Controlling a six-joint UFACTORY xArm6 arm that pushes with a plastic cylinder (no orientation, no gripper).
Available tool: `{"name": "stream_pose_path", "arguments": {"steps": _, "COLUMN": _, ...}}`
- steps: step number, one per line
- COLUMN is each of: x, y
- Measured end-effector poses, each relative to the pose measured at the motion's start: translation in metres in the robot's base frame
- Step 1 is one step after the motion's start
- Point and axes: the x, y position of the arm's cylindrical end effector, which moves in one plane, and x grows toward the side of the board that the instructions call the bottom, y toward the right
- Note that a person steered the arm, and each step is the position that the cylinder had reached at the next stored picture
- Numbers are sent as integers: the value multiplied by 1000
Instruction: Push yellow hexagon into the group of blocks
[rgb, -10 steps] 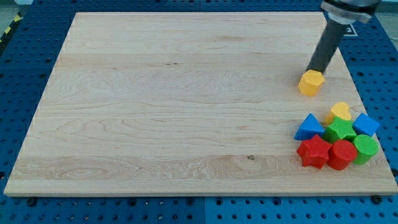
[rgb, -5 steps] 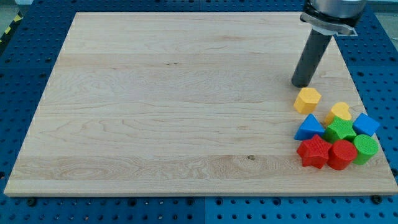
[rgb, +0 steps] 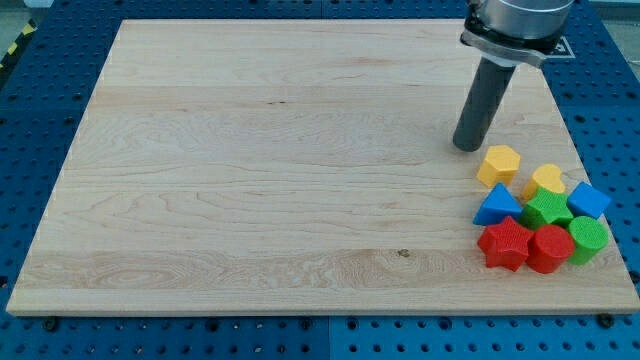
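Note:
The yellow hexagon (rgb: 498, 165) lies on the wooden board (rgb: 260, 160) at the view's right, just above the blue triangle (rgb: 497, 206) and left of a second yellow block (rgb: 547, 180). The group also holds a green star-like block (rgb: 547, 210), a blue block (rgb: 589, 200), a green cylinder (rgb: 587, 239), a red star-like block (rgb: 505, 244) and a red cylinder (rgb: 550, 247). My tip (rgb: 466, 147) stands on the board just up and left of the yellow hexagon, a small gap apart.
The board's right edge runs close beside the group. Blue perforated table (rgb: 40, 120) surrounds the board on all sides.
The yellow hexagon has slid down toward the group. My tip has moved left and down, from above the hexagon to its upper left.

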Motion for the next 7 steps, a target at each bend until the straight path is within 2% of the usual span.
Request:
{"name": "stream_pose_path", "arguments": {"steps": 2, "x": 29, "y": 7}}
{"name": "stream_pose_path", "arguments": {"steps": 4, "x": 10, "y": 15}}
{"name": "stream_pose_path", "arguments": {"steps": 6, "x": 46, "y": 15}}
{"name": "stream_pose_path", "arguments": {"steps": 7, "x": 45, "y": 15}}
